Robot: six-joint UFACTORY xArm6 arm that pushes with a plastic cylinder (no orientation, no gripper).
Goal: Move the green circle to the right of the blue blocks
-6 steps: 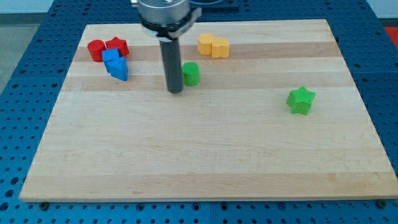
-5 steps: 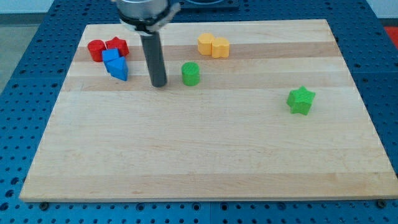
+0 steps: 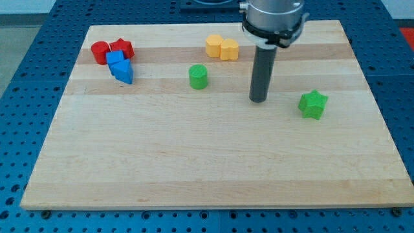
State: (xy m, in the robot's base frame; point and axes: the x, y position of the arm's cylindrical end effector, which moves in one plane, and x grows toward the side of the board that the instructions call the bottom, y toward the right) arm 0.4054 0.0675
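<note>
The green circle (image 3: 198, 76) stands on the wooden board (image 3: 207, 155) in its upper middle. Two blue blocks (image 3: 119, 66) sit together at the upper left, well to the left of the green circle. My tip (image 3: 258, 99) rests on the board to the right of the green circle, apart from it, about midway between it and the green star (image 3: 313, 104).
Two red blocks (image 3: 110, 49) touch the blue blocks from above at the upper left. Two yellow blocks (image 3: 222, 47) sit near the board's top edge, above and between the green circle and my tip. Blue perforated table surrounds the board.
My tip was just left of the green circle, moved further left, then swung to the circle's right side. The green circle and the other blocks have not moved.
</note>
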